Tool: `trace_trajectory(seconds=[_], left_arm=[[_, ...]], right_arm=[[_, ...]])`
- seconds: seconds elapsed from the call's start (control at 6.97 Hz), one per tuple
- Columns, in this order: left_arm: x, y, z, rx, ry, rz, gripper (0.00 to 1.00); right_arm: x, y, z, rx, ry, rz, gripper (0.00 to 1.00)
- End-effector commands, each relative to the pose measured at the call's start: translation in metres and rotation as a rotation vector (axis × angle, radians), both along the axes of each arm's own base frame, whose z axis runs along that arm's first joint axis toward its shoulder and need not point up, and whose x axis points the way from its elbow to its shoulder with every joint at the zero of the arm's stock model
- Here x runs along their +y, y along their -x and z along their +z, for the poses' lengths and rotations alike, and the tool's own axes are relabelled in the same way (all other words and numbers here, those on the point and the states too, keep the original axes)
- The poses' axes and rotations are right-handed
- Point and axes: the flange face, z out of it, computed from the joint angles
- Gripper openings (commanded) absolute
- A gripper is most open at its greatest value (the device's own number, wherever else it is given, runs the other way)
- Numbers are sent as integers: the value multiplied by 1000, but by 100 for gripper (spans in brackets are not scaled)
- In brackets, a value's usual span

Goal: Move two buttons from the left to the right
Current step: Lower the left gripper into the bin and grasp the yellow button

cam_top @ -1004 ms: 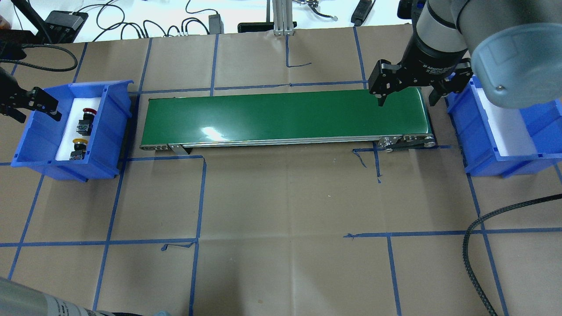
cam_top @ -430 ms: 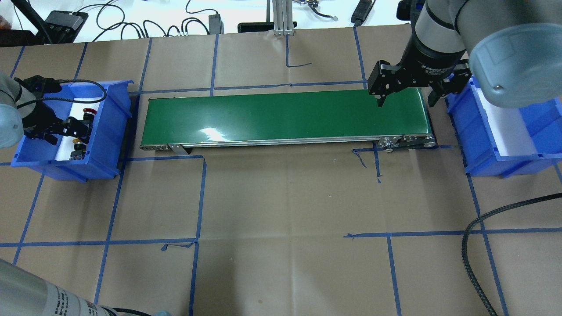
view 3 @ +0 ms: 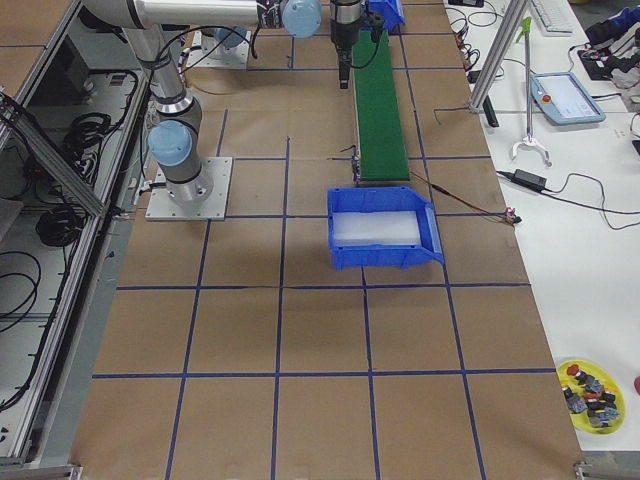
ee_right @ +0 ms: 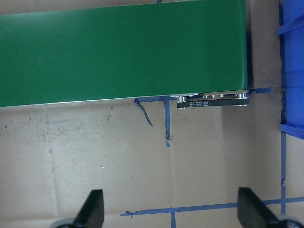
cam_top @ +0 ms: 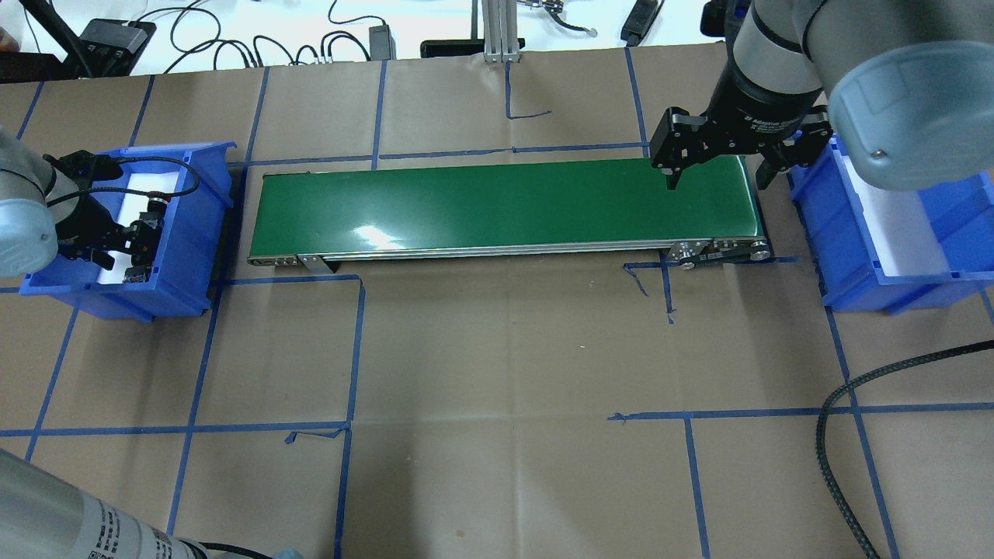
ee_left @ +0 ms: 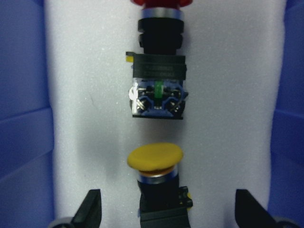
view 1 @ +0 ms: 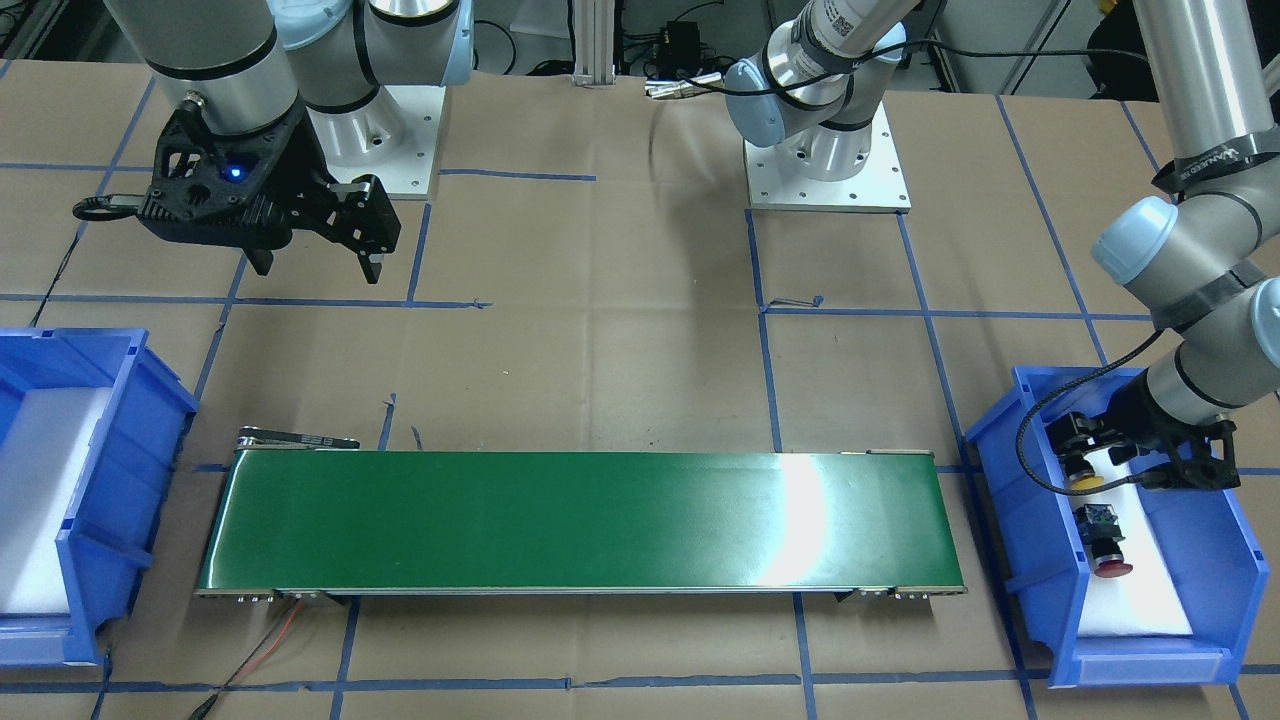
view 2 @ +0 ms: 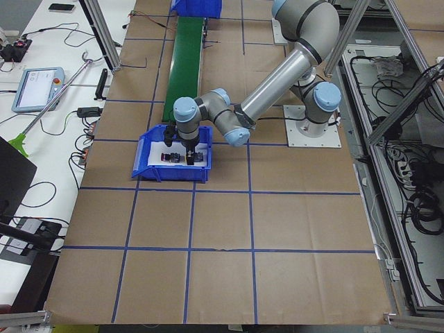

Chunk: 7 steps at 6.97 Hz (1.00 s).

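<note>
The left gripper (ee_left: pixel 168 211) sits low in the left blue bin (cam_top: pixel 190 225), fingers wide apart astride the yellow button (ee_left: pixel 155 159) — gripping nothing. The red button (ee_left: pixel 159 61) lies just beyond. The right gripper (cam_top: pixel 718 184), open and empty, hovers over the table beside the right end of the conveyor (cam_top: pixel 497 206).

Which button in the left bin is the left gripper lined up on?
The yellow-capped button: it sits between the open fingers of the left gripper; the red button lies farther ahead, outside them.

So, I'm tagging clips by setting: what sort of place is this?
Probably a robotics lab: a paper-covered table taped into a blue grid, a small green conveyor, and a teach pendant on a side bench.
</note>
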Motion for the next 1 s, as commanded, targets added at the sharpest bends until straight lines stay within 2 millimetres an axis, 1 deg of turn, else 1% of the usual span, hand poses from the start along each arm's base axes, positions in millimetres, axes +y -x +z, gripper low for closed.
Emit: trace_trajectory(seconds=[0.0,0.14,0.43,0.57,0.72,0.86], left_arm=[[0,-1,-3,-1,0,-1,74],[0,-1,-4,1,-1,-1,66],[0,-2,-4,-6,-4,1,25],[-3,-4,2,-13,6,1,13],[-7,-6,21,-30,32,0,10],[-12,-9,38,-42,51,-6,10]], right_arm=[[0,0,1,0,1,0,100],[0,0,1,0,1,0,100],[0,1,0,0,0,-1,100],[0,0,-1,1,-2,0,100],[-1,0,0,1,1,0,100],[-1,1,0,1,0,-1,100]])
